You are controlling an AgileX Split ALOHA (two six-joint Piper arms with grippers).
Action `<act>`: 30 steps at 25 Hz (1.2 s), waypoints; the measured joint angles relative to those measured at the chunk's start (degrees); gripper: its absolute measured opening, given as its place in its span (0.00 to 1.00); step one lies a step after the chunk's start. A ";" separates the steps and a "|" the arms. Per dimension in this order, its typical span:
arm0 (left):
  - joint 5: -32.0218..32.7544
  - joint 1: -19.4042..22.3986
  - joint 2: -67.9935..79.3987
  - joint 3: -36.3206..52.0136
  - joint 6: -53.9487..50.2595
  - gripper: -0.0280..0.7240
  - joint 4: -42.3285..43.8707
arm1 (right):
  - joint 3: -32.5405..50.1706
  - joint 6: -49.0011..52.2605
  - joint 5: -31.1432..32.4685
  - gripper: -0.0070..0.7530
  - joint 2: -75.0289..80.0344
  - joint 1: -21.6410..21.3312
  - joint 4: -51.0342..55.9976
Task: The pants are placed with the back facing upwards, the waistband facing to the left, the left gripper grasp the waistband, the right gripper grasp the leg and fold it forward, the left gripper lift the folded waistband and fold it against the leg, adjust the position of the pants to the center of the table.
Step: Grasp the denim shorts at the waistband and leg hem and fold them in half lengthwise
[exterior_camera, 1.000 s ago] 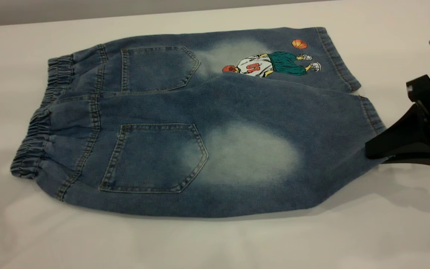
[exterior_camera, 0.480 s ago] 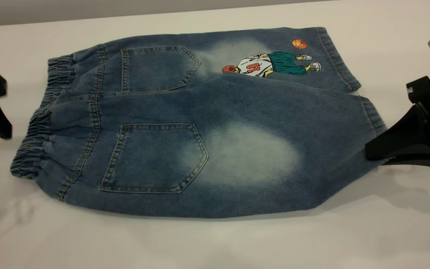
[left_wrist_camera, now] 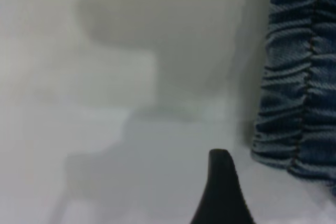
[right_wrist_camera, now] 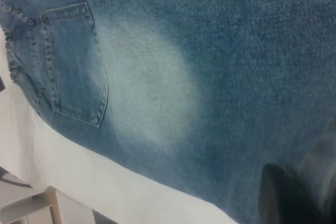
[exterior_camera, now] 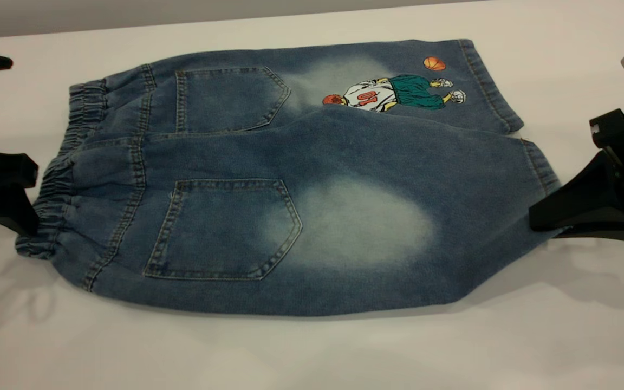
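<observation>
From my station I am seeing the left gripper [exterior_camera: 22, 216] sitting at the 9 o'clock edge of the table [exterior_camera: 312, 352], right beside the waistband [exterior_camera: 54, 184]; only one dark finger [left_wrist_camera: 223, 192] is showing in the left wrist view, just apart from the puckered band, so I cannot tell how its jaws are standing. The pants [exterior_camera: 290, 179] are lying flat, back pockets up, across the middle of the table, waistband pointing to 9 o'clock and hems to 3 o'clock. The leg [exterior_camera: 388, 222] with the pale oval patch is lying nearest the camera, partly overlapping the printed leg. At 3 o'clock the right gripper [exterior_camera: 547, 219] is holding the leg's hem, its black wedge fingers clamping the denim.
</observation>
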 joint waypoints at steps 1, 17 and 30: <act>-0.49 -0.24 0.27 0.00 0.00 0.65 0.00 | 0.00 0.00 0.00 0.03 0.00 0.00 0.00; -4.28 -1.64 5.31 -0.06 -0.17 0.65 -0.10 | 0.00 0.00 0.45 0.03 0.00 0.00 -0.05; -8.38 -1.64 6.48 -0.06 -0.62 0.59 -0.10 | 0.00 0.05 0.59 0.03 0.00 0.00 -0.10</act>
